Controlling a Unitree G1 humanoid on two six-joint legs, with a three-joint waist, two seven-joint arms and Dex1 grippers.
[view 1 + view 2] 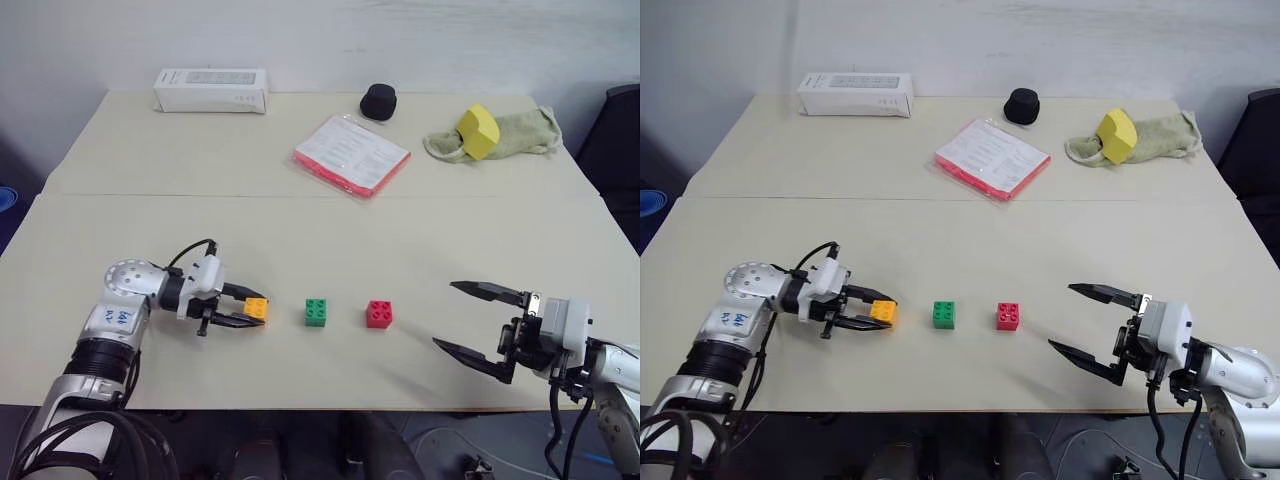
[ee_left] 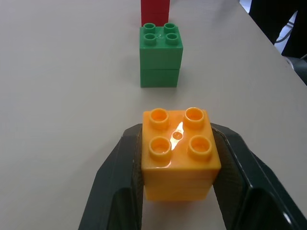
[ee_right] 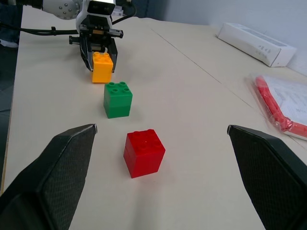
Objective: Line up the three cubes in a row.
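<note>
Three studded cubes stand in a row near the front of the table (image 1: 300, 230): orange-yellow (image 1: 257, 308) on the left, green (image 1: 316, 312) in the middle, red (image 1: 379, 314) on the right. My left gripper (image 1: 250, 307) lies level on the table and is shut on the orange-yellow cube (image 2: 178, 153), one finger on each side. Beyond it in the left wrist view stand the green cube (image 2: 160, 55) and the red cube (image 2: 155, 12). To the right of the red cube (image 3: 144, 153) my right gripper (image 1: 444, 314) stands open and holds nothing.
At the back of the table are a white box (image 1: 211, 90), a black round object (image 1: 379, 101), a sheet in a red-edged sleeve (image 1: 351, 153) and a larger yellow block (image 1: 478, 131) on a green cloth (image 1: 525, 130). A seam crosses the table's middle.
</note>
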